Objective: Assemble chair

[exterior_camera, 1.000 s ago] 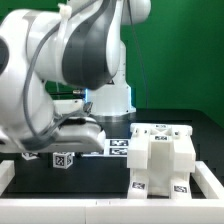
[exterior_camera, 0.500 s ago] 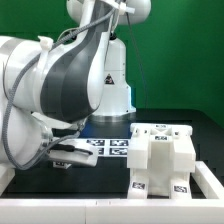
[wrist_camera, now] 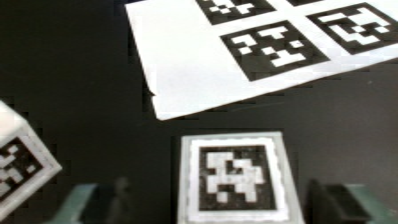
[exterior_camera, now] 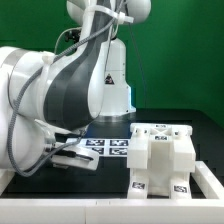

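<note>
Black tabletop carries the work. In the wrist view you see a small white chair piece sitting on it, tag up, between the two fingers of the gripper. One side faces the marker board, near it but apart. Dark table shows along both sides, so the jaws stand wide and touch nothing. Another tagged white piece sits near, cut off by the frame. In the exterior view the arm fills the left and centre. The assembled chair block stands upright at lower right. You have bare table up to the white rim along the front edge.
</note>
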Robot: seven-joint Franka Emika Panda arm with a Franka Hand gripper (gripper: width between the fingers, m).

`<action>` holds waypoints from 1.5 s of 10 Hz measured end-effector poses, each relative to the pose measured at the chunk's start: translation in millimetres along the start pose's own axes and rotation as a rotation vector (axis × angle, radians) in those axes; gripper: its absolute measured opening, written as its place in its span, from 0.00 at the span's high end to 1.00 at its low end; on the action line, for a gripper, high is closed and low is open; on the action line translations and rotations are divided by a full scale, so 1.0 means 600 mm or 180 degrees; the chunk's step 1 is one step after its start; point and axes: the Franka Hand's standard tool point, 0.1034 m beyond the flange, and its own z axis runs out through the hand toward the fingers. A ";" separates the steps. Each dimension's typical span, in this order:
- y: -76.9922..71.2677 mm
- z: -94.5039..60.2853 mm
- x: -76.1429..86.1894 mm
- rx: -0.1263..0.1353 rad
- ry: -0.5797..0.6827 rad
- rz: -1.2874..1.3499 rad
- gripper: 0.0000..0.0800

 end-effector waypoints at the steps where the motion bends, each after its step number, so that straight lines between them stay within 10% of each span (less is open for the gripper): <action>1: 0.000 0.000 0.000 0.0001 -0.0001 0.0000 0.65; 4: -0.016 -0.012 -0.013 -0.0020 0.0096 -0.0035 0.65; 8: -0.085 -0.138 -0.108 -0.0181 0.1151 -0.0400 0.65; 12: -0.096 -0.158 -0.094 -0.0188 0.1962 -0.0490 0.64; 15: -0.187 -0.236 -0.179 -0.0327 0.2729 -0.0780 0.64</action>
